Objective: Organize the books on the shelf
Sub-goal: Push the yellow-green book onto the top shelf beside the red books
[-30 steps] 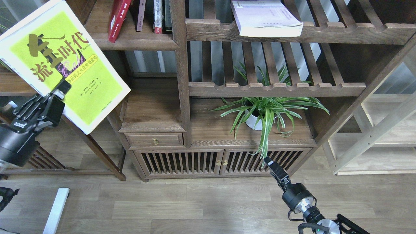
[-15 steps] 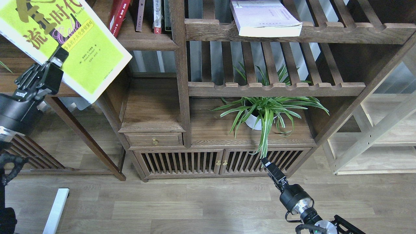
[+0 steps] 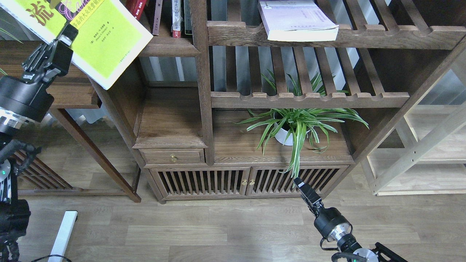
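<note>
Yellow-green book (image 3: 105, 43) higher than before, gripped in left claw (image 3: 67, 32).

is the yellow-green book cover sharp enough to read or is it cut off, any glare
Head view: the yellow-green and white paperback is sharp with legible print, but the top frame edge crops its title; no glare on it; the left gripper hides part of the cover.

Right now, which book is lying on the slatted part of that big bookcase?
On the tall dark-brown wooden bookcase, find the upper slatted shelf. The pale lavender-white paperback lies flat there alone, while the other shelved books stand upright.
</note>
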### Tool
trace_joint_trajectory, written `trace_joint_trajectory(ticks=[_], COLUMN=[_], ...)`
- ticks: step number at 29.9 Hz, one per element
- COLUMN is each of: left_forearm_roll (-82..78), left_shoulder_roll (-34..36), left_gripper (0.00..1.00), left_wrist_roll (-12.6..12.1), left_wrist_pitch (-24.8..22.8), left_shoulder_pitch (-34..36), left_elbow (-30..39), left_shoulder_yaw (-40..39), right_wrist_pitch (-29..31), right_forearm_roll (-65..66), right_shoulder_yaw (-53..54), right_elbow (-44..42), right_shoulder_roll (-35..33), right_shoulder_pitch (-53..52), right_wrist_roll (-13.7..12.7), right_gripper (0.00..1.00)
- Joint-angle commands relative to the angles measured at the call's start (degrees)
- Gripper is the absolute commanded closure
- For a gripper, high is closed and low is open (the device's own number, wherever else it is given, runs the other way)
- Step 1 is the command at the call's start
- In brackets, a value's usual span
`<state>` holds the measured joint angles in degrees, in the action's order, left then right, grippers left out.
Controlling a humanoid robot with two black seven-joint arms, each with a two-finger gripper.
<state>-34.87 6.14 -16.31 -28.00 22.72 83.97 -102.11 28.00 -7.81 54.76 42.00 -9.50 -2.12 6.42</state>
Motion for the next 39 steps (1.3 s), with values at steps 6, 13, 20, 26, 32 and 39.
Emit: trace_joint_trajectory(ticks=[6,13,20,26,32,39], left_forearm_roll=[-1.07,-1.07,-0.37,-0.19,-0.28,-0.2], left_shoulder_roll=[0.36,0.8,3.78,4.23,4.75,5.02], left_gripper=[1.0,1.0,1.0,1.0,1.0,1.0], left_wrist_roll=[1.11,0.14,-0.83,-4.95,-6.8,-11.69], left_wrist_pitch=[0.0,0.0,0.0,0.0,0.0,0.0], left_shoulder_pitch=[2.86,-1.08,-10.49,-10.77,-10.06,-8.13], left_elbow=[-1.53,2.68,10.59,13.76,13.85,13.94], left_shoulder_yaw=[2.0,2.79,0.52,-4.85,-5.91,-7.05], right_wrist_pitch=[0.0,0.0,0.0,0.0,0.0,0.0], right_forearm_roll=[-0.01,-0.01,0.08,0.08,0.16,0.16], right_shoulder_yaw=[0.08,0.43,0.17,-0.44,-0.62,-0.62], right_elbow=[0.18,0.54,0.54,0.54,0.54,0.54], right_shoulder_roll=[0.0,-0.52,-0.61,-0.44,-0.35,-0.61], right_shoulder_pitch=[1.06,2.2,2.56,2.56,2.56,2.64], right_wrist_roll=[0.0,0.0,-0.09,-0.18,-0.18,-0.18], right_gripper=[0.01,0.01,0.01,0.01,0.01,0.01])
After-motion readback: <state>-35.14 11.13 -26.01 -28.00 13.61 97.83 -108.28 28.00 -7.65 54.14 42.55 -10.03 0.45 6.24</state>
